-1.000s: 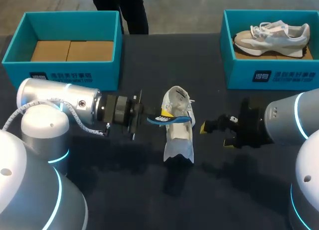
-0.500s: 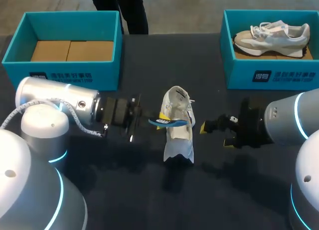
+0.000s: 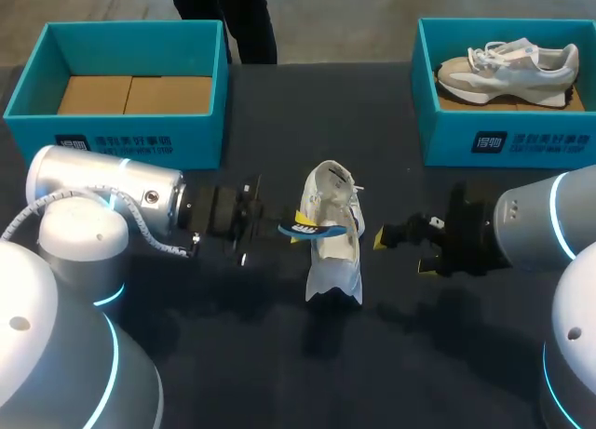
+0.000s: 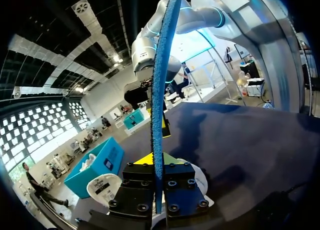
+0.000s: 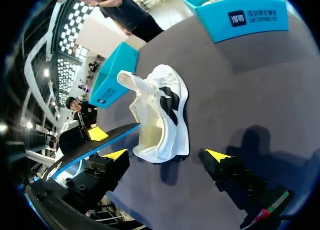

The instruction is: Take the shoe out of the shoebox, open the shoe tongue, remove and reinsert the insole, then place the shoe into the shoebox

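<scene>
A white shoe (image 3: 333,238) stands on the dark table at the middle, its tongue pulled up; in the right wrist view the shoe (image 5: 162,113) lies just ahead of my open right gripper (image 5: 167,155). My left gripper (image 3: 277,228) is shut on a blue insole (image 3: 318,228), which it holds level across the shoe's opening. Seen from the left wrist, the insole (image 4: 160,90) stands edge-on between the left gripper's (image 4: 157,177) fingers. To the shoe's right my right gripper (image 3: 403,252) holds nothing.
An empty teal shoebox (image 3: 37,103) stands at the back left. Another teal shoebox (image 3: 503,140) at the back right holds a second shoe (image 3: 507,66). Both arms flank the white shoe closely.
My left wrist has turned a little and the insole has sunk slightly toward the shoe's opening. The right arm and the shoe have kept still.
</scene>
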Controlling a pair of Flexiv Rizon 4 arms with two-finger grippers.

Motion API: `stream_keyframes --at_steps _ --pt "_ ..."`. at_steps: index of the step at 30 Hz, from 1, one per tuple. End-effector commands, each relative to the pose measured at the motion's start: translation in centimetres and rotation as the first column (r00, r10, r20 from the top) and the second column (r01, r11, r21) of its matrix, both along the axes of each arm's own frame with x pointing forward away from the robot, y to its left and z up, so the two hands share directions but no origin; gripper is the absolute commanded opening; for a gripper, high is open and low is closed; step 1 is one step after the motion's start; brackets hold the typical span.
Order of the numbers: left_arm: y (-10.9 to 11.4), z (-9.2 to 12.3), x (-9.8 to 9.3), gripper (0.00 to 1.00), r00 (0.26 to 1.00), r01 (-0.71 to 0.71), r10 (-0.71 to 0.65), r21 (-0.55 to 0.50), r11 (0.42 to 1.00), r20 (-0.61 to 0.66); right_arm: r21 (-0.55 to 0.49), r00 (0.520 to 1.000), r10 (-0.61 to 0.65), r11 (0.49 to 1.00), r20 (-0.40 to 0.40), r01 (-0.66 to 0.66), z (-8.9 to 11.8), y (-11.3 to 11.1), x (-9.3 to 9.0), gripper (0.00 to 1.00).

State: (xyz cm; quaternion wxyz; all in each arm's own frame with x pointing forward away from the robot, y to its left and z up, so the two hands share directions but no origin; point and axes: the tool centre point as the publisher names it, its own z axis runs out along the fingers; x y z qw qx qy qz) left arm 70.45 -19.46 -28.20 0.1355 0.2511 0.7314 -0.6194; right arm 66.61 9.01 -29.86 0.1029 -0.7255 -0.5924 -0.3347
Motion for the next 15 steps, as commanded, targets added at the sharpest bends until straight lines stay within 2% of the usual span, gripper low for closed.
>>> stream_keyframes --at_steps 1,15 --pt "-0.17 -0.27 0.11 0.0 1.0 -0.003 0.003 0.003 1.0 -0.001 0.007 1.0 0.004 1.0 -0.002 -0.004 0.31 -0.49 -0.3 1.0" --pt "0.03 -0.48 0.3 0.0 1.0 -0.009 0.009 0.011 1.0 -0.005 0.007 1.0 0.004 1.0 -0.002 -0.004 0.31 -0.49 -0.3 1.0"
